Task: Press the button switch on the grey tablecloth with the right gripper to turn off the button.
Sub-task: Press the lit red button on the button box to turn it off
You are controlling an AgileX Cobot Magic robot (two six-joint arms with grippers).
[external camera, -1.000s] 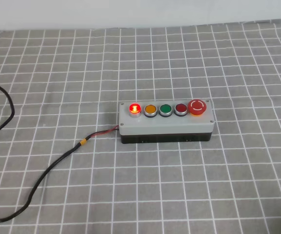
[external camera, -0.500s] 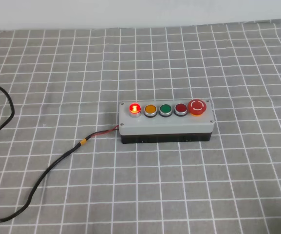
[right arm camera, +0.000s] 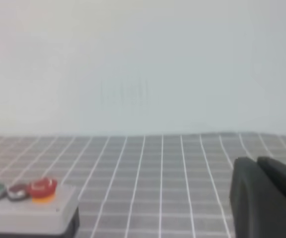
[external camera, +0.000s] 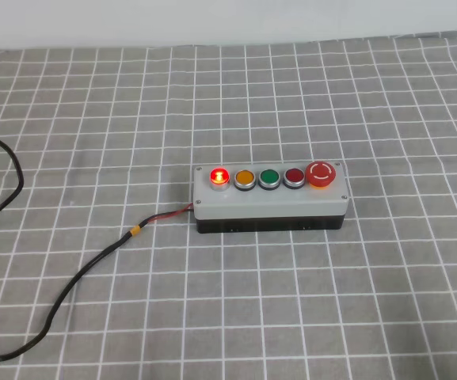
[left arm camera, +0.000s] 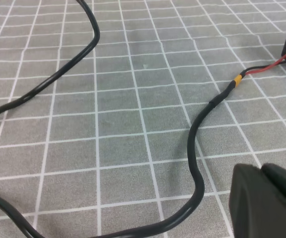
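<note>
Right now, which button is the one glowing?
Find the light grey rectangular switch box on the grey checked tablecloth. The small round red button with a silver collar sits at the row's left end, beside an orange button. Only it is lit.

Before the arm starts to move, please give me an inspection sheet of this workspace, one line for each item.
Surface: grey tablecloth with white grid lines, lying flat.
Job's things: button switch near the middle of the cloth; the button at its left end glows red, so it is not yet off.
Clutter: nothing seen.
Grippers: left gripper and right gripper each show only a black part at the wrist view's edge; open or shut cannot be told; only the left one's tip appears in the high view.
Cables: black cable with red wires runs left from the box.
Surroundings: plain pale wall behind the cloth.
</note>
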